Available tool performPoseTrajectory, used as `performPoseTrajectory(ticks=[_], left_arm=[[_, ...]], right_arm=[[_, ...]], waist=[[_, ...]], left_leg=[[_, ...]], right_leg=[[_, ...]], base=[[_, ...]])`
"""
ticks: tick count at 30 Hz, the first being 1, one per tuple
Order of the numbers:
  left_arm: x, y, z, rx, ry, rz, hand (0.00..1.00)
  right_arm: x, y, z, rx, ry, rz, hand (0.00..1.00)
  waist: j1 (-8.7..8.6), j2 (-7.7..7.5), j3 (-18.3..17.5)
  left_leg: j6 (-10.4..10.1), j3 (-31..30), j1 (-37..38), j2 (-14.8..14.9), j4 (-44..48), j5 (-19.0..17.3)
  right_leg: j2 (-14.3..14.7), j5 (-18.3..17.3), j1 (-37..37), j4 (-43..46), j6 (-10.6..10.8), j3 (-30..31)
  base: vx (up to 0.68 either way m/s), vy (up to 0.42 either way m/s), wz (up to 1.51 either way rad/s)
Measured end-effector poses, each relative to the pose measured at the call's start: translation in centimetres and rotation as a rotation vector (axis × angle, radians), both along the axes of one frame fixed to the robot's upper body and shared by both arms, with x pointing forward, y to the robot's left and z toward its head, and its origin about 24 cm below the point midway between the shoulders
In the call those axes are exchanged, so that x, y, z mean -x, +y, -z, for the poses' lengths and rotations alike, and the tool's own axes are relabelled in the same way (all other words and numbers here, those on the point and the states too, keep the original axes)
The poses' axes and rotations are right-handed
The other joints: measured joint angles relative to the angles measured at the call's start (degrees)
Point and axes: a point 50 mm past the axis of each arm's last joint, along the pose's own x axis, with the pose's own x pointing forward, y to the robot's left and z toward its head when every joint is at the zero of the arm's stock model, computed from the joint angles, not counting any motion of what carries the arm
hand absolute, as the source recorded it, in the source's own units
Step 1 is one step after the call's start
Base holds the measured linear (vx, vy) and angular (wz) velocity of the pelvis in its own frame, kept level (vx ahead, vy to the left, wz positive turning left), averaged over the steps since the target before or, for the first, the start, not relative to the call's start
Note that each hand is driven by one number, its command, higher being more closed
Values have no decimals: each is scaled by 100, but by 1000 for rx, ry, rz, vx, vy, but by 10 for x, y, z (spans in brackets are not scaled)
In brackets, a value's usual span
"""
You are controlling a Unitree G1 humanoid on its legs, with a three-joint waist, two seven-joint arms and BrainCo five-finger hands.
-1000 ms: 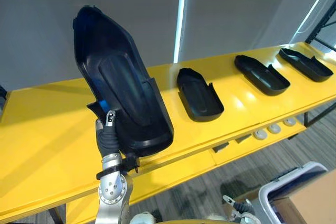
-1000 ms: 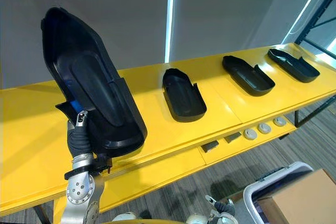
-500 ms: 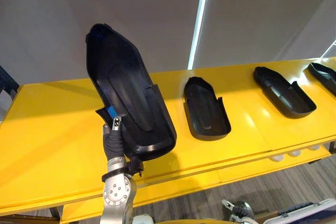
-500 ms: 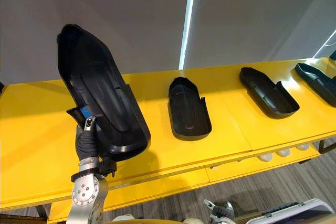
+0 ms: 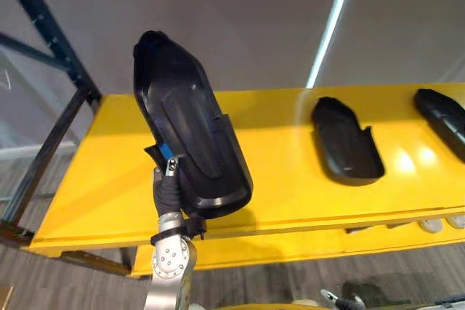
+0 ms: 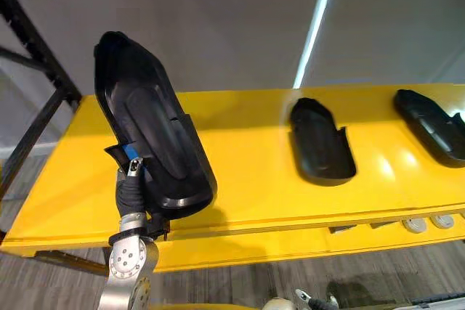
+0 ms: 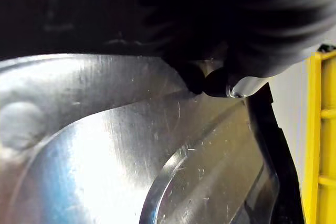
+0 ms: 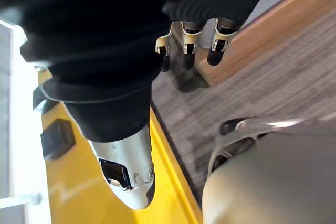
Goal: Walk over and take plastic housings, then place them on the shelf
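holding housing (image 5: 190, 132) upright in left hand (image 5: 168, 183), thumb clamped on its lower lip; long axis 11-to-5 from hand, over shelf (image 5: 102, 172), bare spot at 9 o'clock. right hand (image 8: 188, 34) relaxed, idle.

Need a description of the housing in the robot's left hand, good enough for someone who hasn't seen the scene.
Find the long yellow shelf. Near its left end, the left hand holds a large black plastic housing up on end, hollow side towards the camera. The other housings lie flat on the shelf further right; this is the only one raised upright.
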Motion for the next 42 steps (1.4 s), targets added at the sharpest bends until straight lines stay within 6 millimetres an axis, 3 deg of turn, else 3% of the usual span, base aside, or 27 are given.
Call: performPoseTrajectory(ticks=[2,3,4,5,6,8,9,12,17,26,32,37,42], left_arm=[[1,5,0,-16,2,-14,100],[2,7,1,-18,5,-21,100],[2,7,1,-16,5,-24,100],[2,6,1,-2,8,-28,100],[2,4,2,13,7,-31,100],[2,0,1,23,3,-21,100],[1,-4,1,28,5,-5,100],[1,-13,3,21,25,17,100],[1,-11,3,10,27,14,100],[0,-10,10,-2,62,27,100],[-15,8,16,-91,112,-24,100],[-31,23,11,-158,118,-61,100],[-47,37,9,-201,144,-92,100]], right_arm=[[-6,3,-1,6,-7,-50,0],[-14,6,-1,5,-20,-88,0],[-20,7,-3,2,-38,-98,0],[-24,7,-4,-1,-53,-111,0],[-23,7,-4,-2,-52,-114,0],[-24,8,-4,-3,-56,-129,0],[-23,9,-4,-4,-54,-140,0],[-25,8,-5,-3,-64,-134,0],[-24,13,-4,-26,-59,-139,0],[-23,13,-4,-18,-52,-153,0],[-21,11,-3,-13,-38,-168,0],[-17,10,-3,-12,-27,-190,0],[-15,9,-2,-14,-22,-202,0]], waist=[[107,14,-13],[195,44,-25],[187,79,1],[147,134,50],[176,142,59],[167,122,54],[166,94,49],[180,224,50],[205,100,23],[206,101,-42],[208,109,-46],[195,128,-68],[170,280,-235]], left_leg=[[76,267,-68,127,248,-278],[235,523,-64,129,167,-332],[284,616,-59,131,143,-318],[347,671,-30,129,123,-283],[391,708,70,124,50,-255],[393,750,123,-48,-100,-220],[337,728,82,-201,-176,-198],[360,506,130,-310,-520,114],[261,508,448,-261,-943,377],[314,767,920,-270,-1408,569],[314,904,938,-280,-1414,569],[313,981,887,-289,-1477,568],[250,1002,786,-278,-1534,583]], right_leg=[[82,308,-174,-26,-385,50],[146,595,-298,-213,-767,33],[195,469,-368,-38,-704,32],[426,-375,-537,979,-258,136],[756,-1128,-589,1619,-180,364],[1303,-1875,-565,1870,-186,841],[1435,-2122,-445,1557,-604,1020],[1502,-1889,-244,1121,-715,875],[1658,-1728,93,692,-778,785],[1725,-1161,519,51,-731,984],[1726,-892,566,-200,-685,1131],[1745,-870,506,-326,-683,1250],[1795,-861,493,-535,-703,1358]], base=[[-245,277,-85],[-218,156,-78],[-238,172,-69],[-182,114,-44],[-156,79,-36],[-96,-1,-15],[-60,-17,5],[46,-12,18],[118,-64,8],[54,29,-10],[-33,30,-10],[-113,-31,-13],[-137,-65,-8]])
